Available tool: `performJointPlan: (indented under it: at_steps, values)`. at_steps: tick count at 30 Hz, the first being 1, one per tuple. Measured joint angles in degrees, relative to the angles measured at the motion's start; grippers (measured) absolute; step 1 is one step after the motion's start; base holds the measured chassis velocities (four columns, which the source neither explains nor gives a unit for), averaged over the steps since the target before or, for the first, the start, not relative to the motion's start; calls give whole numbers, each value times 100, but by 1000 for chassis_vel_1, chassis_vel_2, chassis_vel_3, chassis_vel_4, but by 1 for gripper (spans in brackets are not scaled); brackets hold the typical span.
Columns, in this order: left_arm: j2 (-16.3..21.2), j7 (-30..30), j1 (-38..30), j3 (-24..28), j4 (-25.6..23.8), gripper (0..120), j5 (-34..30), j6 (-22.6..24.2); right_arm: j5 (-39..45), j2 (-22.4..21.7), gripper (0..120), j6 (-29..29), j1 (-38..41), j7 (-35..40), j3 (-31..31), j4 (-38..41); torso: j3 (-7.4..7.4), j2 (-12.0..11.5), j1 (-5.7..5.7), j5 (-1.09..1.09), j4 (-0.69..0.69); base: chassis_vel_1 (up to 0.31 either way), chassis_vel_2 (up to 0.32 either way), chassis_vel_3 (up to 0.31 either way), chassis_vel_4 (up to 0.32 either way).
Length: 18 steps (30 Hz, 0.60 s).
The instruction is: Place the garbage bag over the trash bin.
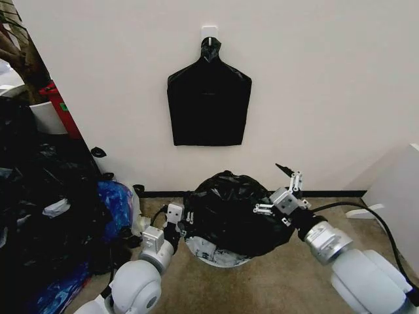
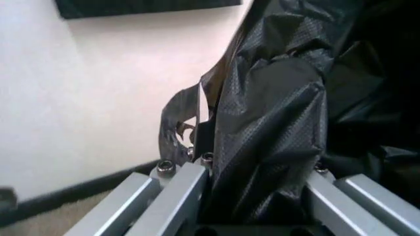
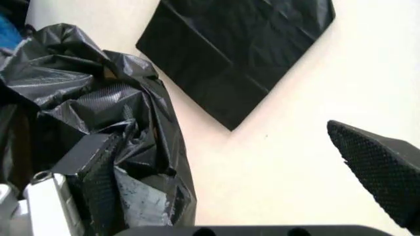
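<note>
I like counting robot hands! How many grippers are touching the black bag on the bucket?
2. The left gripper pinches the garbage bag on its left side; the right gripper is at its right side, fingers spread, one pad against the plastic.

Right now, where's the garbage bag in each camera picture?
Head view: garbage bag low centre, draped over the bin.
Left wrist view: bag fills the middle and right.
Right wrist view: bag on the left.
Shared landmark: the flat black bag pack on the wall.
</note>
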Motion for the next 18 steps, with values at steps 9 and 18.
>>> performJointPlan:
  at_steps: [9, 18]
  values:
    - [109, 781, 27, -23, 135, 1, 517, -453, 1345, -120, 100, -300, 49, 97, 285, -261, 0, 0, 0, 1, 0, 0, 0, 0, 0]
    - [104, 1002, 116, -98, 225, 1, 919, -826, 3864, -394, 100, -791, 195, 398, 592, -519, 0, 0, 0, 0, 0, 0, 0, 0, 0]
